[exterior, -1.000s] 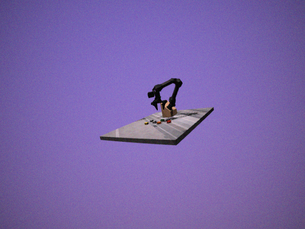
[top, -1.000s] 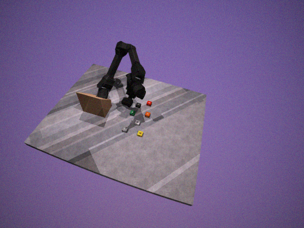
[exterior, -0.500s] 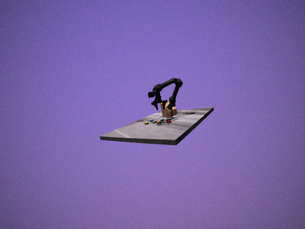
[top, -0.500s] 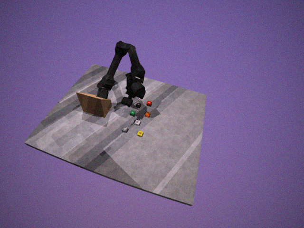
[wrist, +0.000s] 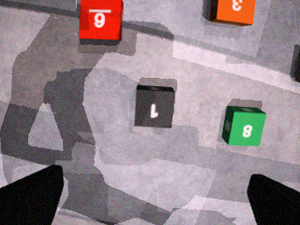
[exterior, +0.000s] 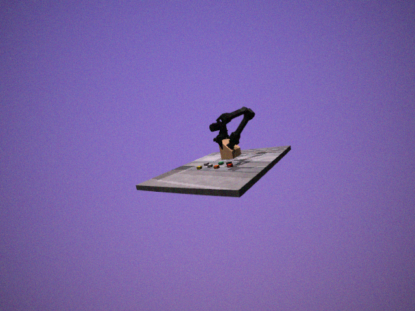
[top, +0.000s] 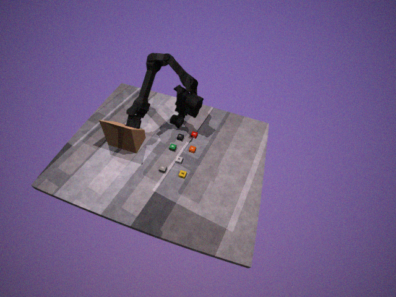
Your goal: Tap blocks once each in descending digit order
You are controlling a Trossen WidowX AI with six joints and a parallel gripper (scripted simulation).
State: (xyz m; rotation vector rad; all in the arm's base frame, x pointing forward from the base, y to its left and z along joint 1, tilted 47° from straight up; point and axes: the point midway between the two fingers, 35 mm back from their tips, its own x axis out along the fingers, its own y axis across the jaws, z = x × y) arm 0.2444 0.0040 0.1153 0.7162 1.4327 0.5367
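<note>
My gripper is open and empty, high above the table, short of the black block. In the wrist view digits appear upside down. The black block reads 1. The red block reads as an underlined 9, beyond the left finger. The green block reads 8, right. The orange block reads 3, partly cut off. The white block, grey block and yellow block have digits too small to read here.
A tan angled box stands beside the arm's base. The grey patterned table carries shadows. In the wrist view a dark block side is cut off at the right edge.
</note>
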